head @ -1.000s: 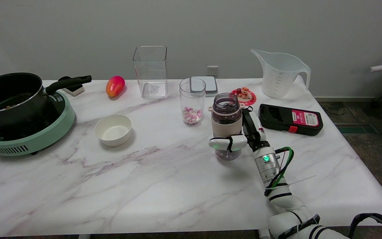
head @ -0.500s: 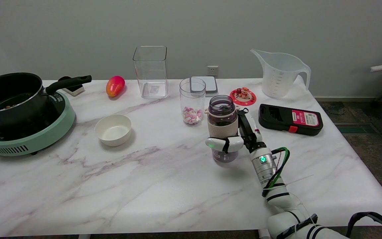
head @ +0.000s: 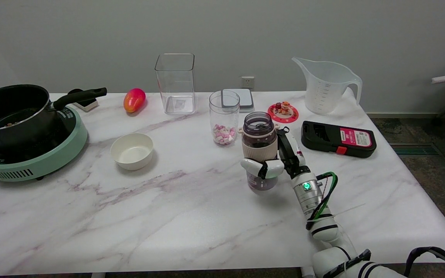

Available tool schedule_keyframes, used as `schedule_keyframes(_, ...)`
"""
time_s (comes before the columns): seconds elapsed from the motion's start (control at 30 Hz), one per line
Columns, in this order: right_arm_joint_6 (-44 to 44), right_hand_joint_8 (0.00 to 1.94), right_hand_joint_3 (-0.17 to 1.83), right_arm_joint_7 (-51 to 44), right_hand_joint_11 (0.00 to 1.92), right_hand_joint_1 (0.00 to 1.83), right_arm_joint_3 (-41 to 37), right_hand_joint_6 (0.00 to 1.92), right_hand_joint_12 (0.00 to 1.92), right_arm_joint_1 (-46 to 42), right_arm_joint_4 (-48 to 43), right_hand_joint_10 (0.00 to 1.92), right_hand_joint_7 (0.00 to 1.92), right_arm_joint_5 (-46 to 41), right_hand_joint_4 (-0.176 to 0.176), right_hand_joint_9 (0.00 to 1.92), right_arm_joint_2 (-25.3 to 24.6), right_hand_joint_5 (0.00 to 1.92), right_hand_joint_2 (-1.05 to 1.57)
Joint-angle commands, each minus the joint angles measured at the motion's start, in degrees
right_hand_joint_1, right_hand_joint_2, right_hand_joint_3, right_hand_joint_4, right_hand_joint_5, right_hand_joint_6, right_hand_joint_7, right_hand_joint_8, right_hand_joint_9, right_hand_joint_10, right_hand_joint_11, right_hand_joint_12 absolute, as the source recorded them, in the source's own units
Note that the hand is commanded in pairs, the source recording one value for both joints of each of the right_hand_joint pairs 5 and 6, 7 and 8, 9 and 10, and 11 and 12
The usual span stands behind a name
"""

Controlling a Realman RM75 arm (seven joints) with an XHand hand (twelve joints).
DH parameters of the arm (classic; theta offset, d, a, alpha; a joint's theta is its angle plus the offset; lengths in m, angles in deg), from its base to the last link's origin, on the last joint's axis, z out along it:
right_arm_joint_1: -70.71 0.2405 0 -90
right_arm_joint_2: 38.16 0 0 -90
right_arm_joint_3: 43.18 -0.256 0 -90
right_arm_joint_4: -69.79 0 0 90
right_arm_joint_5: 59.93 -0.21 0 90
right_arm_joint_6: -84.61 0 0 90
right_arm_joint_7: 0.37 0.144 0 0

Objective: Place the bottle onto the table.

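A purple see-through bottle point(head: 260, 143) with a beige sleeve and an open mouth stands upright at the middle right of the marble table point(head: 176, 216). My right hand point(head: 280, 160) wraps around it from the right, the thumb crossing its front low down. Whether its base touches the tabletop I cannot tell; a shadow lies directly under it.
A clear cup with pink and white pieces point(head: 224, 122) stands just left behind the bottle. A black case point(head: 338, 139) lies to the right, a red coaster point(head: 283, 112) and measuring jug point(head: 326, 85) behind. A white bowl point(head: 131, 150), pot on cooker point(head: 17, 127), mango point(head: 134, 100) and clear container point(head: 175, 83) sit further left.
My hand has carried the bottle a little to the left and toward the near side over the last second. In the last half second it barely moved, and the thumb bent slightly.
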Motion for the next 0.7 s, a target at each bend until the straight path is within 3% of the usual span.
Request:
schedule_keyframes(0.03, 0.53, 1.52, 1.0, 1.13, 1.08, 1.21, -0.08, 1.1, 1.08, -0.56, 0.3, 1.42, 1.52, 0.13, 0.0, 1.42, 0.17, 1.1, 0.46)
schedule_keyframes(0.13, 0.95, 1.47, 1.15, 1.28, 0.79, 1.21, -0.16, 1.06, 0.79, -0.63, 0.48, 1.22, 1.47, -0.09, 0.0, 1.22, 0.17, 1.06, 0.15)
schedule_keyframes(0.17, 0.95, 1.42, 1.18, 1.28, 0.76, 1.22, -0.16, 1.01, 0.76, -0.71, 0.48, 1.1, 1.42, -0.17, 0.0, 1.1, 0.24, 1.01, -0.05)
schedule_keyframes(0.27, 0.95, 1.25, 1.14, 1.28, 0.72, 1.22, -0.16, 0.92, 0.72, -0.87, 0.42, 0.9, 1.25, -0.25, 0.0, 0.9, 0.4, 0.92, -0.25)
schedule_keyframes(0.33, 0.95, 1.03, 1.12, 1.28, 0.69, 1.23, -0.24, 0.81, 0.69, -0.96, 0.32, 0.76, 1.03, -0.26, 0.0, 0.76, 0.48, 0.81, -0.37)
schedule_keyframes(0.43, 0.95, 0.78, 1.14, 1.43, 0.66, 1.23, -0.24, 0.65, 0.66, -1.12, 0.1, 0.64, 0.78, -0.26, 0.0, 0.64, 0.65, 0.65, -0.45)
schedule_keyframes(0.7, 0.87, 0.6, 1.13, 1.76, 0.58, 1.22, -0.24, 0.35, 0.58, -1.12, 0.09, 0.46, 0.6, -0.26, 0.0, 0.46, 0.81, 0.35, -0.55)
